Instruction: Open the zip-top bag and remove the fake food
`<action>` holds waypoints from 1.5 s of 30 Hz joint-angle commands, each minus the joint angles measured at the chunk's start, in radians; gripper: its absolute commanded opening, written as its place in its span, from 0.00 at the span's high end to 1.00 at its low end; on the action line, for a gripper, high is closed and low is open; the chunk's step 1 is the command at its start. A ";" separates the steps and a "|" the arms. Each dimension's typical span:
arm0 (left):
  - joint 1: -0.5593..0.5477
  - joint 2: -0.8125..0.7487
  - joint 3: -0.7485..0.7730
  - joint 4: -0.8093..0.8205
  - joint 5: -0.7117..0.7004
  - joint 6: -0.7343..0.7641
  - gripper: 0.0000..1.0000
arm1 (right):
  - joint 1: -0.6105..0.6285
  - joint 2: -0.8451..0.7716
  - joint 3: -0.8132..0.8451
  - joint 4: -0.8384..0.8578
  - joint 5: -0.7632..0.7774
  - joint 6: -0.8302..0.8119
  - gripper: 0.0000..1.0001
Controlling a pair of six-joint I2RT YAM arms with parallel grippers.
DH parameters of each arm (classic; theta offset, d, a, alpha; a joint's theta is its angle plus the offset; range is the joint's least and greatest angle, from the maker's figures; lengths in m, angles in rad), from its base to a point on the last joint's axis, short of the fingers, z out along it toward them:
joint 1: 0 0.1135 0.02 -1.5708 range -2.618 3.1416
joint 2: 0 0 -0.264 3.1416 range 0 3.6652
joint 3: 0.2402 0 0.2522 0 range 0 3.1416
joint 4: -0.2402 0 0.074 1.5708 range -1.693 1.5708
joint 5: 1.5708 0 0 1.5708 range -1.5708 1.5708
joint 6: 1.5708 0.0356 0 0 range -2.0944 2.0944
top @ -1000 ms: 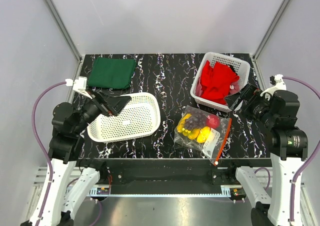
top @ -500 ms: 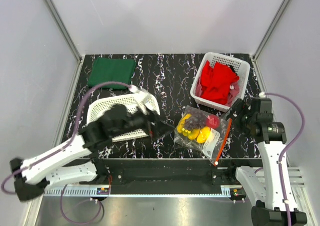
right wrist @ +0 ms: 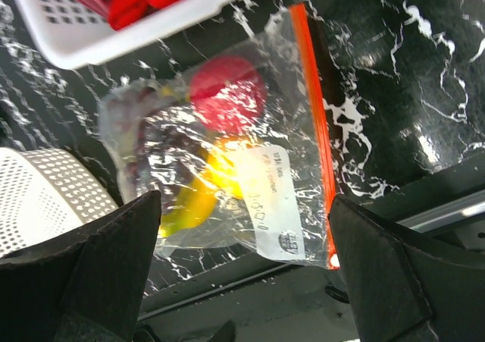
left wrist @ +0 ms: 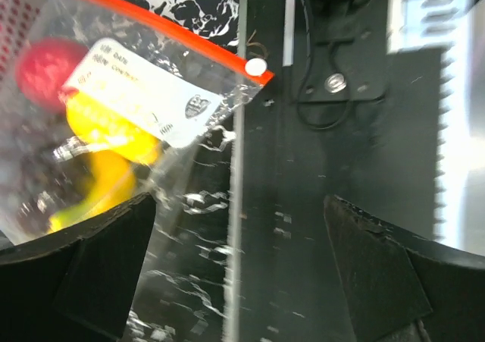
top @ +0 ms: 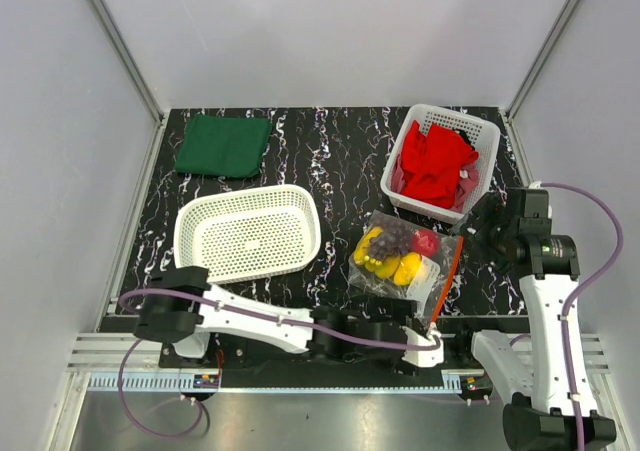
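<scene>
The zip-top bag [top: 405,263] lies flat on the black marbled table, its orange-red zip strip [top: 447,276] along its right edge. Inside it are yellow banana and lemon [top: 393,264], dark grapes [top: 398,236] and a red fruit [top: 427,243]. My left gripper [top: 428,337] is open and empty, low over the table's near edge by the bag's near corner [left wrist: 227,76]. My right gripper [top: 478,229] is open and empty, right of and above the bag [right wrist: 227,152], with the zip strip [right wrist: 314,130] between its fingers in its wrist view.
An empty white mesh basket [top: 248,233] stands left of the bag. A second white basket [top: 478,136] holding red cloth [top: 435,163] stands behind the bag. A green cloth [top: 222,144] lies at the back left. A black rail [left wrist: 341,130] runs below the table's near edge.
My left arm swung down from over the empty basket and stretched right along the near edge to the bag's near corner. My right arm came down and turned, moving only slightly sideways.
</scene>
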 commanded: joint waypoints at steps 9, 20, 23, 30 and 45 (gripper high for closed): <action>0.052 0.231 0.089 0.252 -0.009 0.416 0.22 | -0.017 -0.011 0.155 -0.012 -0.034 -0.027 0.00; 0.110 0.385 0.187 0.278 0.011 0.506 0.61 | -0.017 -0.037 0.170 -0.008 -0.070 -0.057 0.00; 0.122 0.394 0.205 0.260 0.008 0.497 0.84 | -0.017 -0.037 0.161 -0.005 -0.071 -0.061 0.00; 0.159 0.253 0.163 0.245 0.005 0.382 1.00 | -0.017 -0.007 0.086 0.044 -0.111 -0.078 0.00; 0.414 -0.130 0.034 0.238 0.295 -0.161 1.00 | -0.015 -0.022 -0.029 0.192 -0.320 0.089 0.00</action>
